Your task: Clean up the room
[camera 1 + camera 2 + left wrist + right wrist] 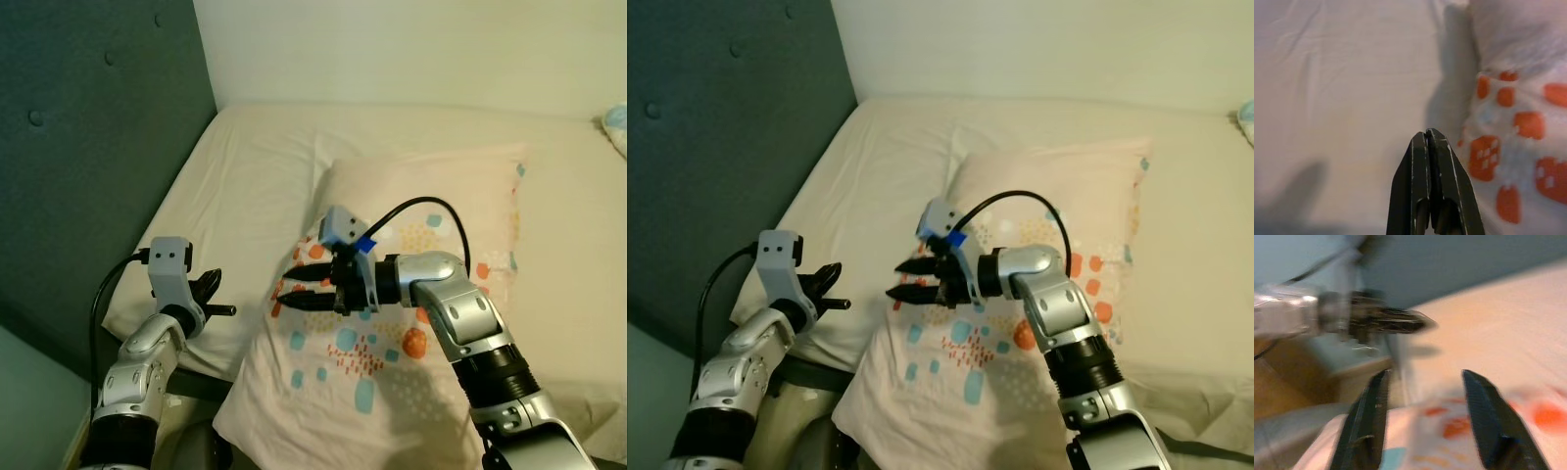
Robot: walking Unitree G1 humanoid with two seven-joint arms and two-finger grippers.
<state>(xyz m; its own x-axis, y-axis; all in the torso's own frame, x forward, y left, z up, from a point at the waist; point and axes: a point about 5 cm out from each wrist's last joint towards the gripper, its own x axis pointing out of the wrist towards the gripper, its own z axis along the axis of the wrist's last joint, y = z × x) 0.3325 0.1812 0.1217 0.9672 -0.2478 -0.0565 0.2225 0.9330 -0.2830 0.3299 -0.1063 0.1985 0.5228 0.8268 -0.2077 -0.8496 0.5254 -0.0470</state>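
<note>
While left gripper (227, 310) hovers closed, right gripper (282, 292) gapes — over pillow (392, 323)

left arm (137, 367): comes up from the near left corner, bent, wrist camera block on top
left gripper (223, 309): pointing right, black fingers (1432, 191) pressed tight together, nothing in them
right arm (470, 338): rises from the near right, elbow bent hard so the forearm swings back left
right gripper (284, 291): pointing left toward the other one, fingers (1365, 423) spread apart, holding nothing
</note>
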